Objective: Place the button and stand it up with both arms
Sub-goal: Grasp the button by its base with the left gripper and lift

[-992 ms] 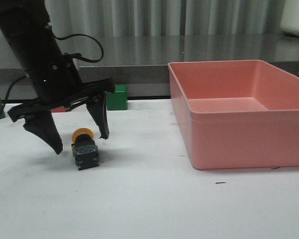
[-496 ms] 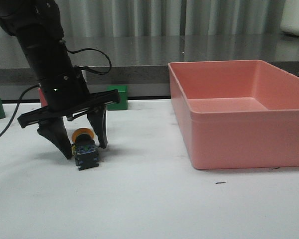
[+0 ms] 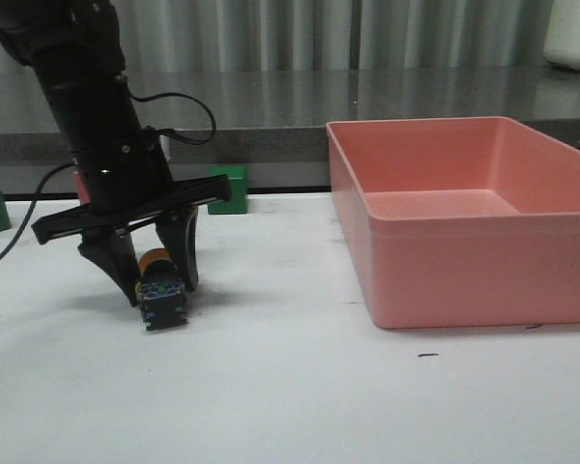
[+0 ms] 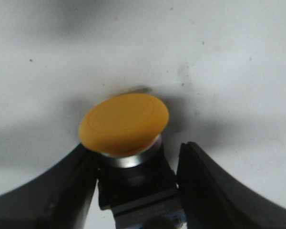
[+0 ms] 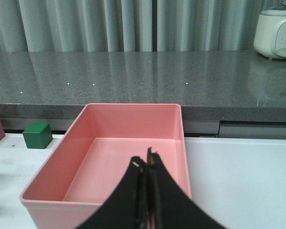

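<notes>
Two black fingers of the left gripper point(image 3: 159, 283) straddle the button point(image 3: 161, 288), which lies on its side on the white table point(image 3: 290, 387), well left of the pink bin point(image 3: 464, 217). From the left wrist view the fingers point(image 4: 214, 191) sit close against the dark collar just under the yellow cap point(image 4: 124, 123); they press on it, so I'd call the claw clamped on the button rather than just closed around it. The right gripper point(image 5: 147, 164) is held level in front of the bin with its tips pressed together, holding nothing. The button looks small, hard and light. Its domed cap seems slick and rounded, a poor place to pinch. The collar or the flat-sided square base point(image 3: 164, 300) would give surer hold, and the base is what it should stand on.
</notes>
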Action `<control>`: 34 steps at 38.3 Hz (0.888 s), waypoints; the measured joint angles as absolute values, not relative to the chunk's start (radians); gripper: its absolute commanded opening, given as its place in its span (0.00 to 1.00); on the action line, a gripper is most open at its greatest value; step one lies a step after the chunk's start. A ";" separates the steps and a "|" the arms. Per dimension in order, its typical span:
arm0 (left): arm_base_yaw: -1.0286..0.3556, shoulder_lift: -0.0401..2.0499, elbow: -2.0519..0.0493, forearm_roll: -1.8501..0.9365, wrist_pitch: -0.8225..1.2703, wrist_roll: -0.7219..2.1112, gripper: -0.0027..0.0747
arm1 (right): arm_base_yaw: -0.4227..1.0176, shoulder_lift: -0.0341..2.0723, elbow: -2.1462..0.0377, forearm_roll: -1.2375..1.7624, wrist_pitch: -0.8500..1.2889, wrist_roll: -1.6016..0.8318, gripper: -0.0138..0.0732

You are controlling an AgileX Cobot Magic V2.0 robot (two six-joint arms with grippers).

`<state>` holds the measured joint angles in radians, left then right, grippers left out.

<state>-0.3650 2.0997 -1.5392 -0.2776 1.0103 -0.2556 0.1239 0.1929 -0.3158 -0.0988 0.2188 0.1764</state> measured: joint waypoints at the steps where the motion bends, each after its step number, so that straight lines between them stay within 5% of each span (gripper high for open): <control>1: -0.365 2.097 -1.541 -0.268 1.009 -0.253 0.37 | 0.124 0.193 -0.316 -0.099 0.219 0.176 0.09; 13: -0.381 1.896 -1.385 -0.140 0.789 -0.247 0.37 | 0.124 0.193 -0.316 -0.099 0.219 0.176 0.09; 34: -0.382 1.562 -0.735 0.211 -0.219 -0.245 0.37 | 0.124 0.193 -0.316 -0.099 0.219 0.176 0.09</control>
